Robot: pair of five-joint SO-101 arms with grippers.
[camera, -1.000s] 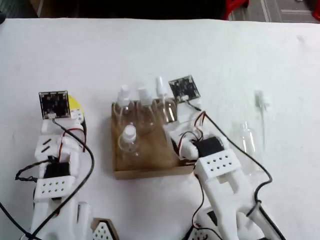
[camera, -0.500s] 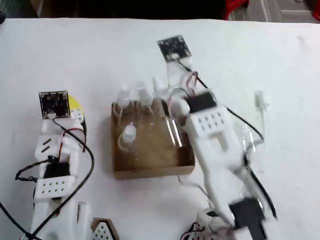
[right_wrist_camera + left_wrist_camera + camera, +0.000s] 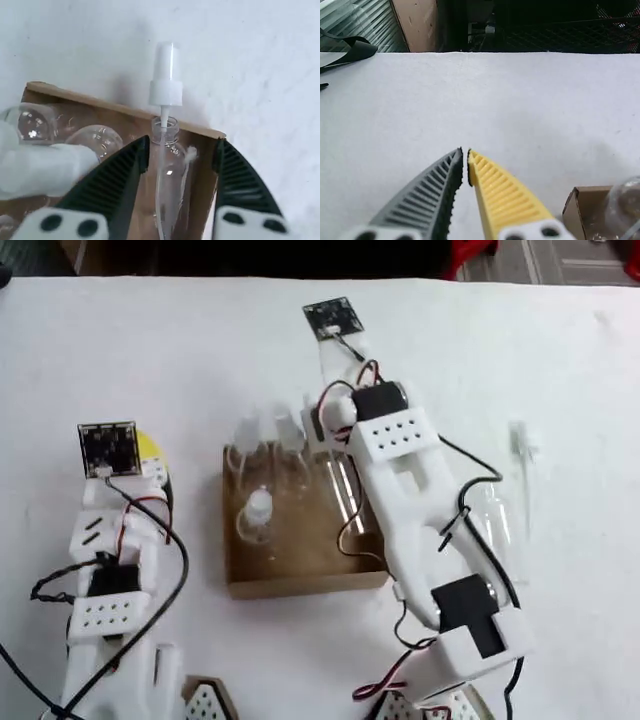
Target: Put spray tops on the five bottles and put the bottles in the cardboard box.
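Observation:
The cardboard box (image 3: 300,578) sits mid-table and holds several clear bottles. One capped bottle (image 3: 258,516) stands in its near half, and others with white tops (image 3: 248,428) line its far wall. My right arm (image 3: 400,470) stretches over the box's right side. Its gripper (image 3: 181,147) is open, with one black finger on either side of a bottle (image 3: 167,150) in the box's corner. That bottle's spray top (image 3: 165,75) sits raised above the neck with its tube inside. My left gripper (image 3: 465,152) is shut and empty over bare table, left of the box (image 3: 580,205).
A clear bottle (image 3: 492,512) without a top lies on the table right of the box. A loose spray top (image 3: 522,443) lies just beyond it. White cloth covers the table, and the far half is open.
My right arm swung from the box's near right corner out over the box toward its far side. The left arm stayed still.

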